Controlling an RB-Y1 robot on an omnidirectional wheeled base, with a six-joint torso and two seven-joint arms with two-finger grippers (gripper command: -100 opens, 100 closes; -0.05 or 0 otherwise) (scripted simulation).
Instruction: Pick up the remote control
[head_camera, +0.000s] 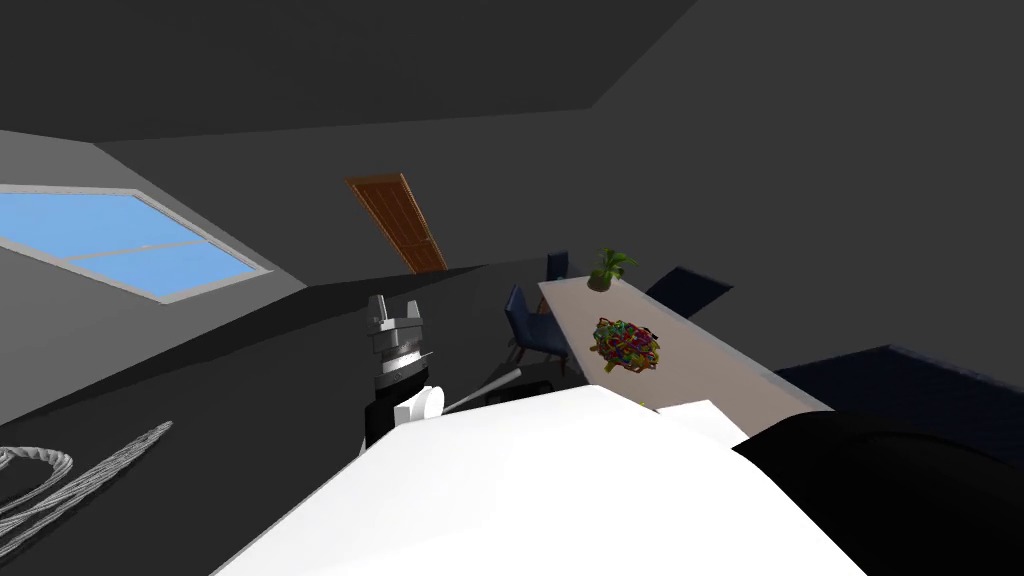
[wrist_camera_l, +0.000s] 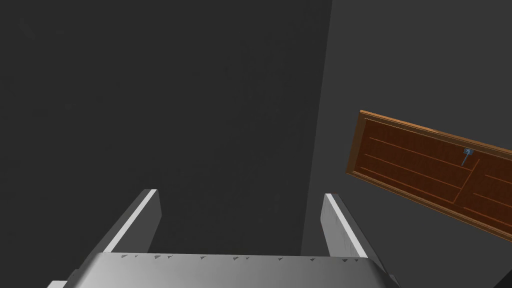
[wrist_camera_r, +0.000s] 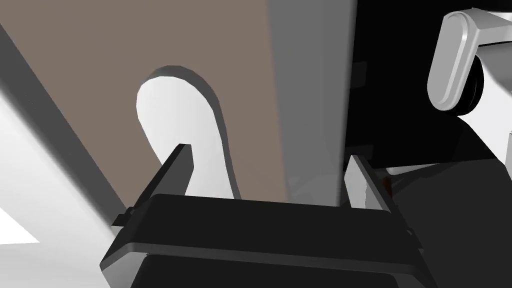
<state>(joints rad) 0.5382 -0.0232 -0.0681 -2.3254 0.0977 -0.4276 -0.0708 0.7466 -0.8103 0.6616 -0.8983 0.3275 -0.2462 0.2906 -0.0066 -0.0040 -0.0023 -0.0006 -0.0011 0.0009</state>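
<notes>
In the right wrist view a white, long, round-ended object, the remote control (wrist_camera_r: 182, 117), lies flat on a brownish tabletop (wrist_camera_r: 100, 65). My right gripper (wrist_camera_r: 270, 175) is open just over it. One finger (wrist_camera_r: 176, 167) overlaps the remote's near end, and the other finger (wrist_camera_r: 364, 186) stands past the table's grey edge (wrist_camera_r: 310, 100). Nothing is held. My left gripper (head_camera: 395, 308) is raised to the left of the table, open (wrist_camera_l: 240, 215) and empty, facing a wall.
The long pale table (head_camera: 700, 345) runs away at the right, with a colourful heap (head_camera: 626, 343) and a potted plant (head_camera: 607, 268) on it. Dark blue chairs (head_camera: 532, 330) stand at both sides. A brown door (head_camera: 398, 222) is in the far wall.
</notes>
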